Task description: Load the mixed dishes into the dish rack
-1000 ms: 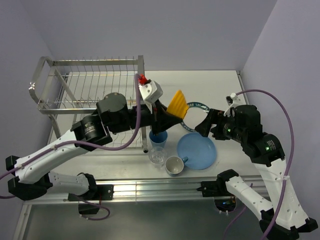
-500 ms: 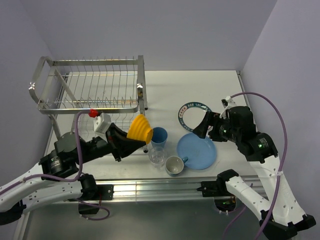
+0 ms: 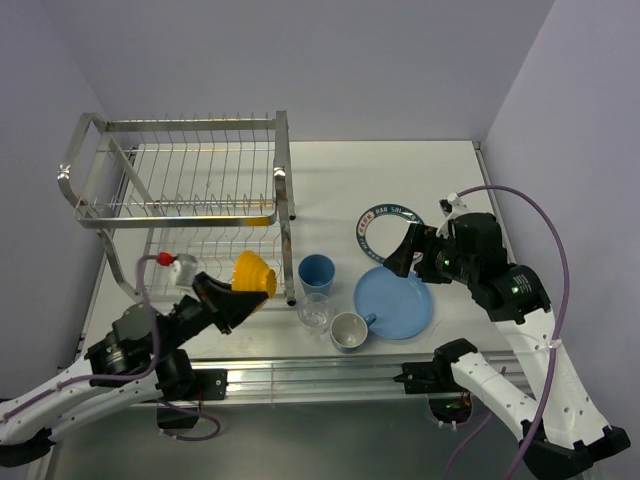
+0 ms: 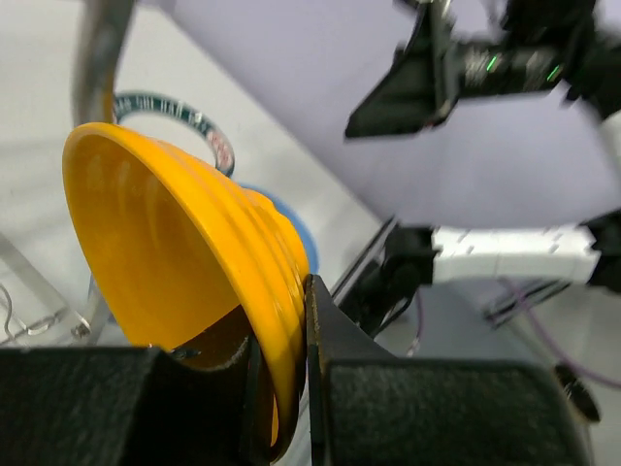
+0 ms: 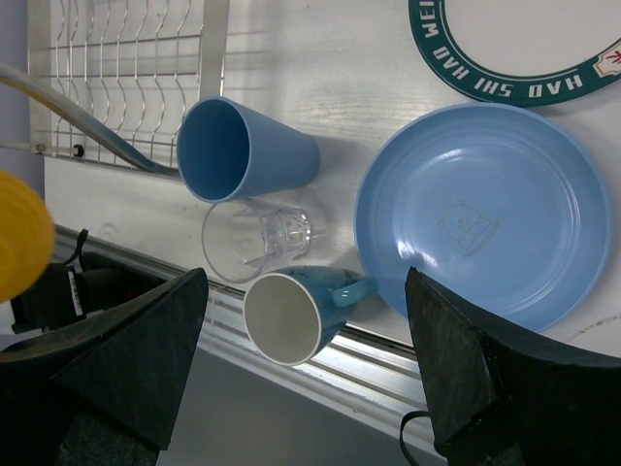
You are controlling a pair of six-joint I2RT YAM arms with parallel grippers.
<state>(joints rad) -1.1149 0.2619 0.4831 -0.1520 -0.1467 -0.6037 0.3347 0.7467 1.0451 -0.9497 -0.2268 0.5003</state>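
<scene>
My left gripper [image 3: 238, 296] is shut on the rim of the small yellow-orange bowl [image 3: 254, 273], held tilted just off the near right corner of the dish rack [image 3: 180, 170]. In the left wrist view the bowl [image 4: 175, 262] is pinched between the two black fingers of that gripper [image 4: 283, 342]. On the table stand the blue tumbler [image 3: 317, 271], the clear glass [image 3: 315, 313], the light blue mug [image 3: 349, 331], the blue plate [image 3: 394, 302] and the dark-rimmed white plate [image 3: 388, 236]. My right gripper [image 3: 402, 262] hovers open above the blue plate, holding nothing.
The right wrist view looks down on the tumbler [image 5: 243, 150], glass [image 5: 254, 241], mug [image 5: 291, 311], blue plate [image 5: 485, 214] and patterned plate [image 5: 514, 49], with the rack's wires [image 5: 126, 68] at top left. A metal rail [image 3: 300, 375] runs along the table's near edge.
My left arm has swung back and down to the near left with the bowl, from above the tumbler to the rack's front corner. The right arm has hardly moved.
</scene>
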